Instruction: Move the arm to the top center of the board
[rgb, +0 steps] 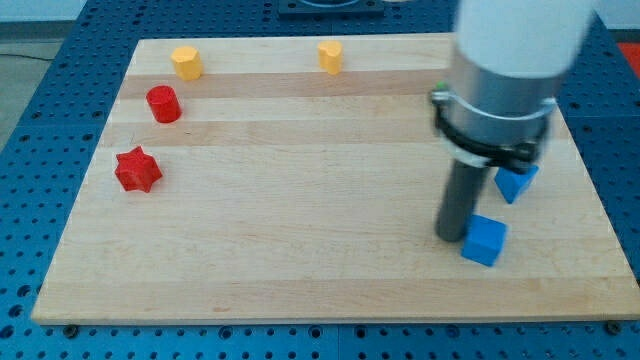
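Note:
My tip (451, 237) rests on the wooden board (300, 200) at the view's lower right, touching or nearly touching the left side of a blue cube (484, 240). A second blue block (516, 183) lies just up and right of the rod, partly hidden behind it. A yellow block (331, 57) sits near the top centre of the board. Another yellow block (186, 62) sits at the top left. A red cylinder (163, 104) lies below it, and a red star (137, 170) lies further down on the left.
The arm's grey and white body (500, 70) covers the board's upper right part. A blue perforated table (40, 120) surrounds the board on all sides.

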